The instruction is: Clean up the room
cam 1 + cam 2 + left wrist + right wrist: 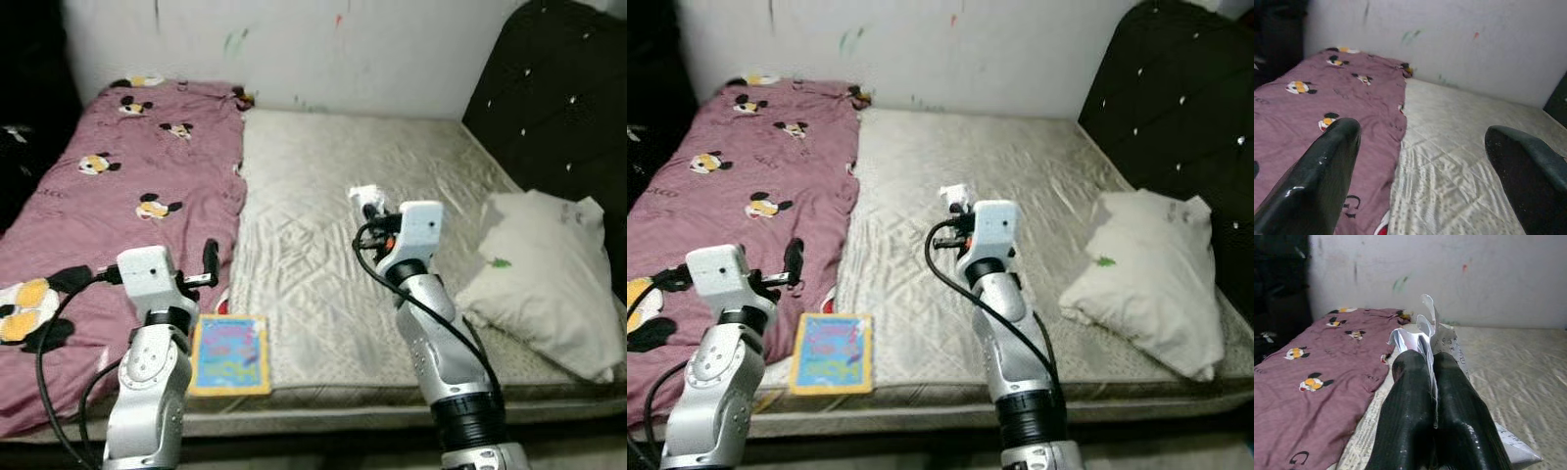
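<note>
Currently a crumpled white sheet of printed paper (1426, 335), light, limp and easily torn, is pinched between the right pincer (1431, 382) fingers above the quilted mattress (323, 245); the left pincer (1420, 161) is spread, empty.

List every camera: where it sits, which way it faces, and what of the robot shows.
Left eye view: on the head, facing down at the bed; both silver arms show.
Right eye view: its stereo twin, same scene, with the pillow and picture book.
Left wrist view: along the open left end effector toward the maroon cartoon blanket and wall.
Right wrist view: along the right end effector, shut on crumpled paper.
Both wrist views share the blanket and the paint-marked wall.
</note>
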{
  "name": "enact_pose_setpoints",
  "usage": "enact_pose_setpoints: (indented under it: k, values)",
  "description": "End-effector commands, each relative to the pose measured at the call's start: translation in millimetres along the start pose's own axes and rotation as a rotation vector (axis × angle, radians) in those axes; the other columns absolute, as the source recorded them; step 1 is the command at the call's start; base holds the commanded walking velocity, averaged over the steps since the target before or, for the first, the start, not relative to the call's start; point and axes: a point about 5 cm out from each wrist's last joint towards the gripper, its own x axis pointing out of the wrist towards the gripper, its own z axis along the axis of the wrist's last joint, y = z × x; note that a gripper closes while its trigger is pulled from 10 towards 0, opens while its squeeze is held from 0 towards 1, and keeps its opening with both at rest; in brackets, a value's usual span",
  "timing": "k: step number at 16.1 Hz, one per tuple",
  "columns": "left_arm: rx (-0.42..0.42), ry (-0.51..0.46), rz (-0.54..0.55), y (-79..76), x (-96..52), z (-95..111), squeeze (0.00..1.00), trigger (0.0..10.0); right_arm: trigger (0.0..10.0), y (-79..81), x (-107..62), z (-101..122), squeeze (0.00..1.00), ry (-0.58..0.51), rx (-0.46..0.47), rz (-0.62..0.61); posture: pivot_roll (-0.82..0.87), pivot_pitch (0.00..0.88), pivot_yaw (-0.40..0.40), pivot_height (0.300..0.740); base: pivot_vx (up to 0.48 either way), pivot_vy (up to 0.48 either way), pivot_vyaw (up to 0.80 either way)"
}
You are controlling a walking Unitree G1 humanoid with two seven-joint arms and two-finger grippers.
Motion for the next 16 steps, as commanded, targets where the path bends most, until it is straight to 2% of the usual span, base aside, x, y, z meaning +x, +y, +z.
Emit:
enact_pose_setpoints:
  k: [1,16]
  values:
    - [-0.009,-0.003,-0.030,-10.1,1.7,0.8,0.00,10.0,10.0,-10.8,-1.4,-0.8,0.00,0.005,-0.010,-0.027,-0.03,0.000,-0.064,0.740,0.000,0.480,0.00]
    - [-0.020,-0.012,-0.048,-13.9,3.4,1.4,0.00,10.0,10.0,-8.1,-1.1,-5.9,0.00,0.025,-0.011,-0.005,-0.04,0.000,-0.065,0.740,0.000,0.480,0.00]
